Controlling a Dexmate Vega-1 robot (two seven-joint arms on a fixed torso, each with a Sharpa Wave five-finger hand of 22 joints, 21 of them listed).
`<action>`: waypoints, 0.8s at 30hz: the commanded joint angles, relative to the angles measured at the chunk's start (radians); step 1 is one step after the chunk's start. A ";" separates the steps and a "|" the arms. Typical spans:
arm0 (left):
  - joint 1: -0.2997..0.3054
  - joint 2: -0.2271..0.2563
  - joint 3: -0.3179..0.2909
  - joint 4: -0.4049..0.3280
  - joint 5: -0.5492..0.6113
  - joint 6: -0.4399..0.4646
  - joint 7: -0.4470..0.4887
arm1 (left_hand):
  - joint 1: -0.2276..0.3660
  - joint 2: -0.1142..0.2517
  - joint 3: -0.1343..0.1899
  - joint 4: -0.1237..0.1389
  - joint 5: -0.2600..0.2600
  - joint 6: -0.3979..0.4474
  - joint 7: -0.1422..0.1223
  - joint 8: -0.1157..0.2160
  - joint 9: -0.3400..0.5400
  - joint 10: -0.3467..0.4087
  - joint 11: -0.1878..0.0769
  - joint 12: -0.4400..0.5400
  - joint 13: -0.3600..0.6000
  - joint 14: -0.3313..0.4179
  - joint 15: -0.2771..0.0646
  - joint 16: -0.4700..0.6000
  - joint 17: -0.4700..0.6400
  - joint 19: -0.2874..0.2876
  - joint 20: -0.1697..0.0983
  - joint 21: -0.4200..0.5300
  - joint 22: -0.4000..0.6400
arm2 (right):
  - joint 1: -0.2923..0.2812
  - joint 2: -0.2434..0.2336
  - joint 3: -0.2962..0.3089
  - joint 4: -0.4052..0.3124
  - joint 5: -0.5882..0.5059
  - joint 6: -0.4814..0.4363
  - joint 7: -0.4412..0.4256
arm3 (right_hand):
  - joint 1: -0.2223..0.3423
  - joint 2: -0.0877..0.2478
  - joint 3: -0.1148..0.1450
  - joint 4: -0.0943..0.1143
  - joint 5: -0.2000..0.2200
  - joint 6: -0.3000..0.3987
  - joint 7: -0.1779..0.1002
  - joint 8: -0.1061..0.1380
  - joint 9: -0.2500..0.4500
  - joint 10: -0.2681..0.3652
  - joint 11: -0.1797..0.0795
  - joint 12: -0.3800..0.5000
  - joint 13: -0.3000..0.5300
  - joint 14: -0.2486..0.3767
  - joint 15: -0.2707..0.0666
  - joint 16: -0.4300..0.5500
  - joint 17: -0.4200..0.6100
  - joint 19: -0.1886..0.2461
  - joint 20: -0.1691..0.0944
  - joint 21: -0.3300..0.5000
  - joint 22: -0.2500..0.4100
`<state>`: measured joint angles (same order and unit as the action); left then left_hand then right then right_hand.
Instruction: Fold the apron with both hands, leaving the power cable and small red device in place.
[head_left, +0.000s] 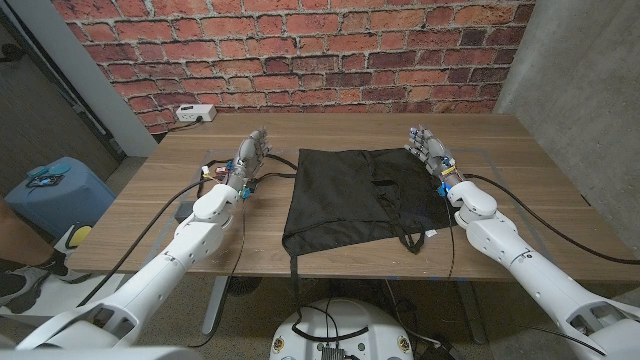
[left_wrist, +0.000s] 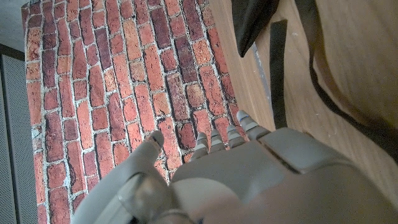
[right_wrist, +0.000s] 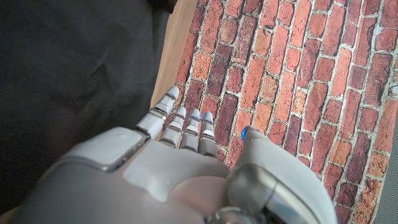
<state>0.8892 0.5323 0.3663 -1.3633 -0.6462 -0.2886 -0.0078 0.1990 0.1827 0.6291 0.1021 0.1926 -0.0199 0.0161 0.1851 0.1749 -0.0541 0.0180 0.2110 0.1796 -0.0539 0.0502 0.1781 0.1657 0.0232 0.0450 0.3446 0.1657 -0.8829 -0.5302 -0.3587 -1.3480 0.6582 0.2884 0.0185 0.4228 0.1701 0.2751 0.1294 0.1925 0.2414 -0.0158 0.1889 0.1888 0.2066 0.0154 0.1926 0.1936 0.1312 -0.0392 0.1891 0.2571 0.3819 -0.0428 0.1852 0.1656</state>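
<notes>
Centrally, the black apron (head_left: 355, 195) lies between the left robot hand (head_left: 250, 157) and right robot hand (head_left: 428, 150), both empty with fingers extended.

My left hand (left_wrist: 249, 180), fingers (left_wrist: 239, 127) spread and empty, faces a red brick wall (left_wrist: 112, 93). Beside it, a black apron (left_wrist: 255, 22) and strap (left_wrist: 277, 74) lie on the wooden worktop (left_wrist: 354, 56).

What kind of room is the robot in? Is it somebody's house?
Probably a workshop or robot lab, not a house. There is a bare brick wall, a plain wooden table with a black apron on it, and cables running across to a power strip.
</notes>
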 joint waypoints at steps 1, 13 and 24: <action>0.058 0.022 0.006 -0.085 0.026 0.004 0.029 | 0.011 0.000 0.009 -0.001 0.003 -0.006 0.001 0.005 0.001 -0.008 0.001 0.005 0.003 0.001 0.006 0.006 0.001 0.000 0.008 0.002 0.002 | -0.045 -0.023 0.014 -0.048 0.014 0.001 0.002 | 0.009 -0.003 0.010 -0.003 0.006 0.009 0.002 0.005 0.003 0.004 0.002 0.005 0.005 0.008 -0.018 0.007 0.000 0.010 -0.041 0.006 0.004; 0.073 0.039 0.010 -0.138 0.048 0.012 0.046 | 0.028 0.000 0.022 -0.018 -0.002 -0.006 0.002 0.002 0.001 -0.008 0.002 0.002 0.003 -0.002 0.006 0.001 0.000 0.000 0.009 -0.008 0.002 | -0.051 -0.037 0.021 -0.059 0.011 0.000 0.001 | 0.009 -0.004 0.015 -0.007 0.006 0.010 0.003 0.006 0.002 0.003 0.000 0.005 0.005 0.006 -0.018 0.007 -0.005 0.008 -0.041 0.005 0.004; 0.108 0.075 0.005 -0.192 0.051 0.032 0.048 | 0.048 0.002 0.036 -0.037 -0.006 -0.006 0.003 0.001 0.001 -0.008 0.002 -0.002 0.002 -0.003 0.007 0.000 0.000 0.001 0.011 -0.018 0.002 | -0.044 -0.037 0.017 -0.059 -0.001 0.001 -0.006 | 0.010 -0.005 0.019 -0.011 0.005 0.008 0.004 0.005 0.002 0.000 0.003 0.004 0.005 0.000 -0.019 0.005 -0.009 0.006 -0.043 0.005 0.004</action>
<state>0.9659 0.5747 0.3735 -1.5017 -0.6039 -0.2781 0.0344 0.2333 0.1832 0.6581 0.0730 0.1885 -0.0198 0.0160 0.1848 0.1747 -0.0539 0.0180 0.2108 0.1794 -0.0537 0.0501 0.1781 0.1628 0.0232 0.0448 0.3290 0.1654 -0.9297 -0.5630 -0.3410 -1.4021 0.6685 0.2884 0.0189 0.4232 0.1697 0.2872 0.1172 0.1924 0.2412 -0.0158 0.1888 0.1886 0.2066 0.0154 0.1926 0.1935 0.1311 -0.0392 0.1890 0.2459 0.3817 -0.0428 0.1852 0.1655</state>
